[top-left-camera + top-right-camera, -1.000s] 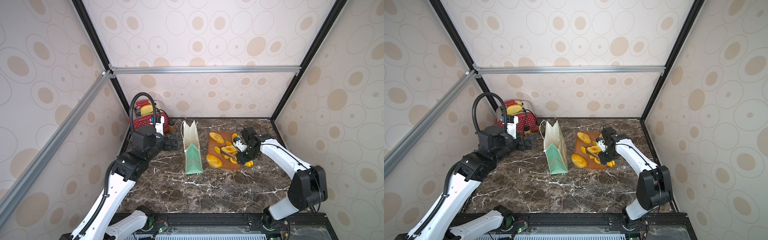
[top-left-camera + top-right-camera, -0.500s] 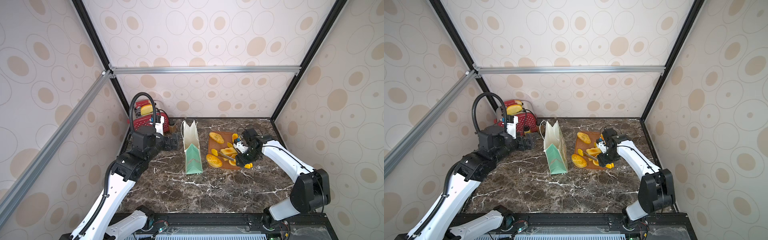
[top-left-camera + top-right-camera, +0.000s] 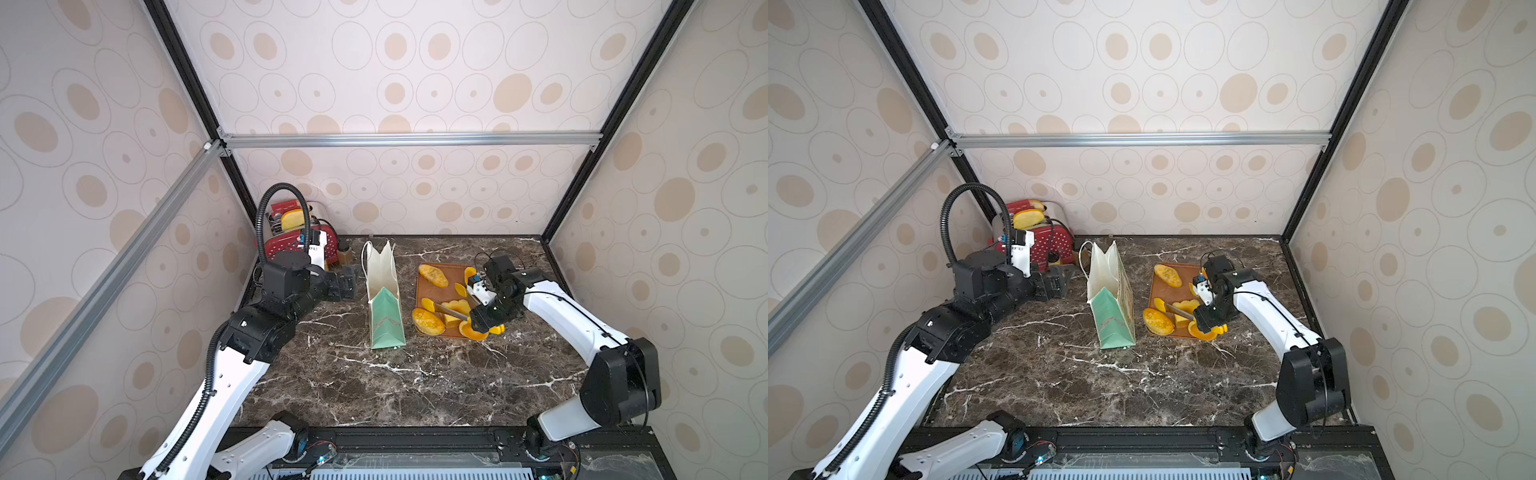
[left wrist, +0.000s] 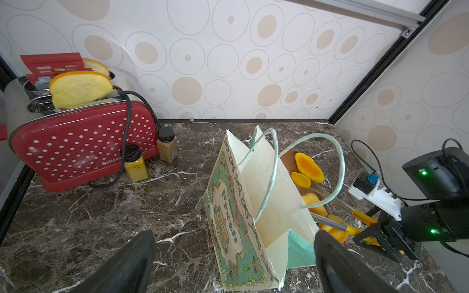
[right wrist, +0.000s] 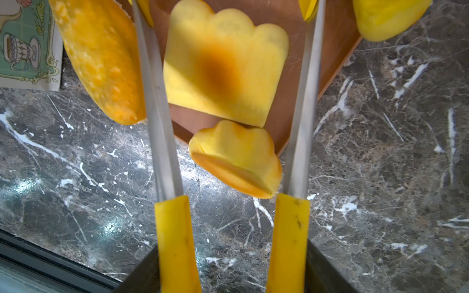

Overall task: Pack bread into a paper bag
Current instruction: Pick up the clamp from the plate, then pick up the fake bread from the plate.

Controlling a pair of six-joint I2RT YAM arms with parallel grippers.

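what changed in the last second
The tongs spread wider, and the bread between them shifted toward the table's front. The right arm's elbow sagged slightly toward the table's front, and the tongs gripped in the right claw slid a touch further over the board toward the paper bag. No bread lifted. Left claw and bag stayed put.

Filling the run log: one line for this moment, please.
right claw: holds tongs, spread over loaf | left claw: open, empty | paper bag: upright
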